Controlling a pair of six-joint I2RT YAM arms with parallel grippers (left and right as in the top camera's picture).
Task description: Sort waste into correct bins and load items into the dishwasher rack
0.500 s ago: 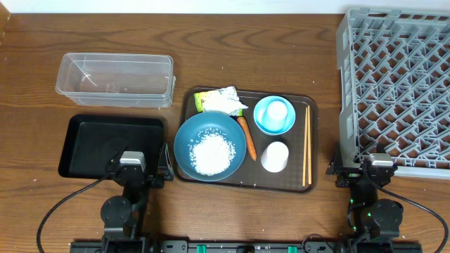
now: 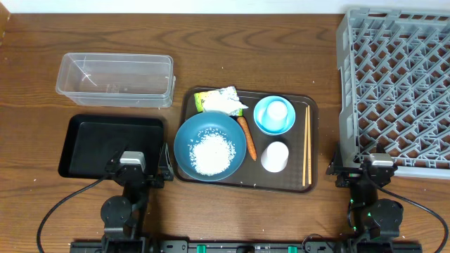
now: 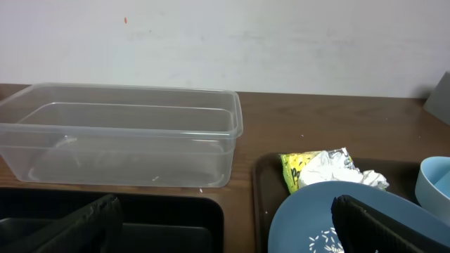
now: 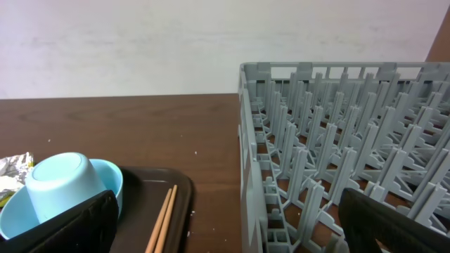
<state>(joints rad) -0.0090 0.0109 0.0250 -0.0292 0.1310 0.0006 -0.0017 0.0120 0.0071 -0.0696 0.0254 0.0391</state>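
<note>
Nothing is sorted yet: loose white rice grains (image 2: 213, 153), small orange carrot (image 2: 247, 138), crumpled white-and-green wrapper (image 2: 221, 100), large blue bowl (image 2: 190, 137), small light-blue bowl (image 2: 261, 124), small white cup (image 2: 275, 156) and wooden chopsticks (image 2: 306, 144) all sit on the brown serving tray (image 2: 295, 181). Left of it, the shallow black tray (image 2: 105, 140) and clear plastic container (image 2: 116, 79) are empty; right of it, so is the grey lattice rack (image 2: 397, 84). The left gripper (image 2: 132, 169) and right gripper (image 2: 371, 171) gape wide and empty by its front corners. Dark wooden table (image 2: 281, 56), white wall (image 3: 281, 42).

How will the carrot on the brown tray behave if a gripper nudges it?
The carrot looks round and tapered, so it would probably roll in an arc. The blue bowl close beside it would likely stop it. It seems stiff.
</note>
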